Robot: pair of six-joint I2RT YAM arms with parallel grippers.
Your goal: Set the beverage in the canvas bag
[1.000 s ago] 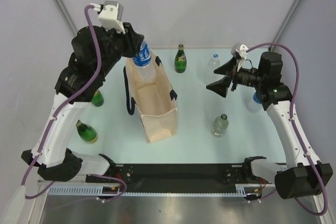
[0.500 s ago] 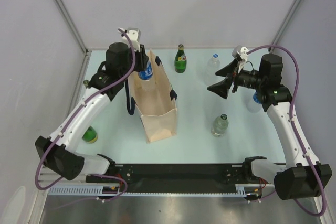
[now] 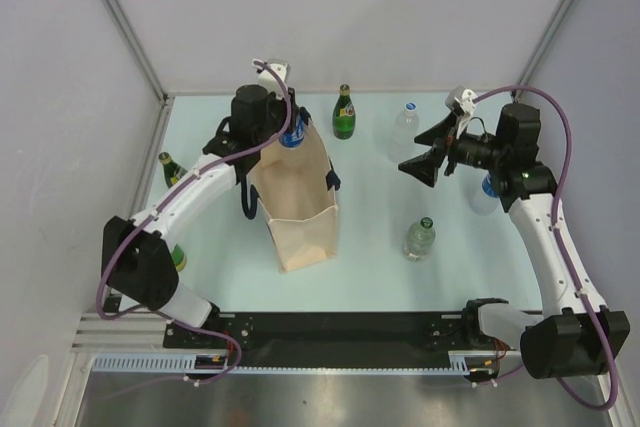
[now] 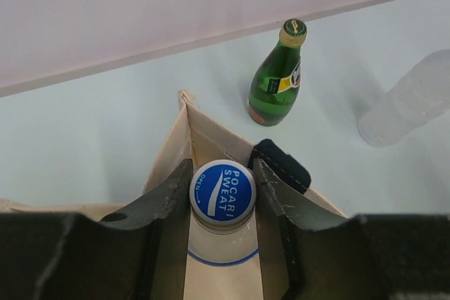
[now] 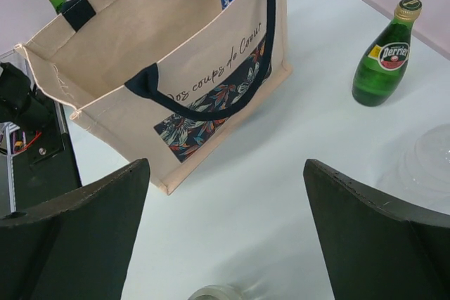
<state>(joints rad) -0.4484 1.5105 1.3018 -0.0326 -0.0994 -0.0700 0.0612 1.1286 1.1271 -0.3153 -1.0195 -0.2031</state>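
Left hand (image 4: 223, 186) grips blue-capped plastic bottle (image 4: 223, 194) inside cream canvas bag (image 5: 119, 40); right hand (image 5: 226, 166) splayed.

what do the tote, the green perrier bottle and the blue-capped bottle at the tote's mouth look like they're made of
Canvas bag: matte woven cream cloth, with stitched navy strap handles. Green bottle: glossy and translucent, probably glass, though plastic can't be ruled out. Blue-capped bottle: pale translucent body with a moulded printed cap, likely plastic.
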